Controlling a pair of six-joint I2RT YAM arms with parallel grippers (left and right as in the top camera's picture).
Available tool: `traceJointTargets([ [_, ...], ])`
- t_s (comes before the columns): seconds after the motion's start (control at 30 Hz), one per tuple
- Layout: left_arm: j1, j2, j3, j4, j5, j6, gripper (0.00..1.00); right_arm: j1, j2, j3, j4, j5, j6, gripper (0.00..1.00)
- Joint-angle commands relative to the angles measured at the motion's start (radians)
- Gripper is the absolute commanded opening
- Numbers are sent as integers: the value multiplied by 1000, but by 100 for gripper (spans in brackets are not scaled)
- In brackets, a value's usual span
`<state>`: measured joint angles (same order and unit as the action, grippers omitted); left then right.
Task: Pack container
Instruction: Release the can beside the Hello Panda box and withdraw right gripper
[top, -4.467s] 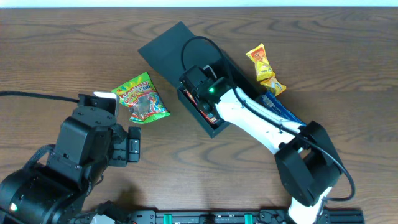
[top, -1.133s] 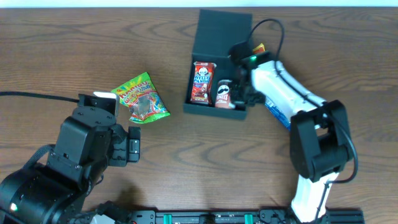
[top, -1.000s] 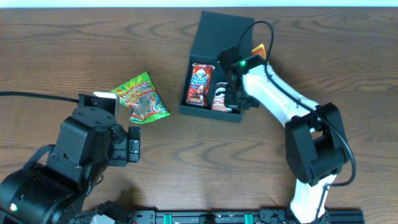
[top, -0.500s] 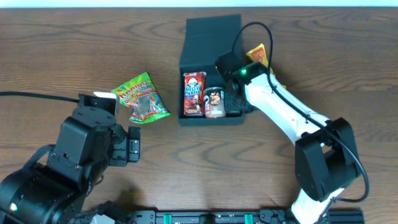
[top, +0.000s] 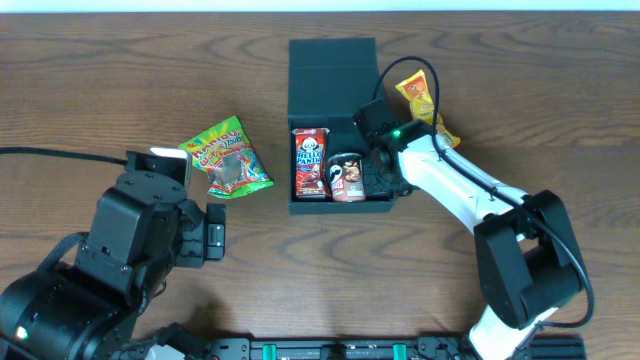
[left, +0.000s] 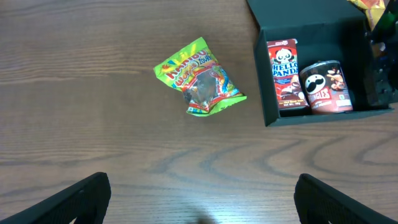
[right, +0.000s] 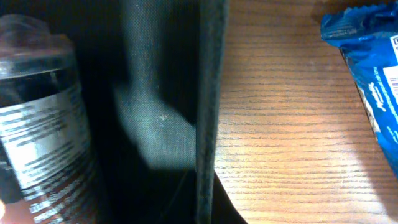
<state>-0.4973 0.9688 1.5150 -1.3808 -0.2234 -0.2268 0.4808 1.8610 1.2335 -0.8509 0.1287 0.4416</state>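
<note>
Two snacks are lying in the container (top: 330, 65) at 12 o'clock on the desk (top: 300, 270): a Hello Panda box (top: 310, 162) and a Pringles can (top: 347, 177). The right gripper (top: 383, 178) is pinching the box's 3 o'clock wall with its jaws, probably to square it up. The left gripper (left: 202, 202) is hanging with jaws spread and empty at 8 o'clock, facing the Haribo bag (top: 228, 157).

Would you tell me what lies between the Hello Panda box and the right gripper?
A small Pringles can, beside the Hello Panda box inside the container; the overhead view shows it.

In container (top: 330, 65): biscuit box (top: 310, 162), chip can (top: 347, 177); gummy bag (top: 228, 157) to L, snack pkt (top: 420, 100) to R.
</note>
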Motion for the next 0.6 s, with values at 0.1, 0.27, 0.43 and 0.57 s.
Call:
traceJointTargets([
  [0.1,7,-4,0,-3,-4,21,95,2,-27,-20,-2,39,-48,9],
  [0.27,7,-4,0,-3,-4,21,95,2,-103,-20,-24,39,-42,39],
  [0.43,7,-4,0,-3,-4,21,95,3,-254,-20,-58,39,-42,48],
  [0.57,7,-4,0,-3,-4,22,95,4,-378,-20,-103,39,-27,34],
])
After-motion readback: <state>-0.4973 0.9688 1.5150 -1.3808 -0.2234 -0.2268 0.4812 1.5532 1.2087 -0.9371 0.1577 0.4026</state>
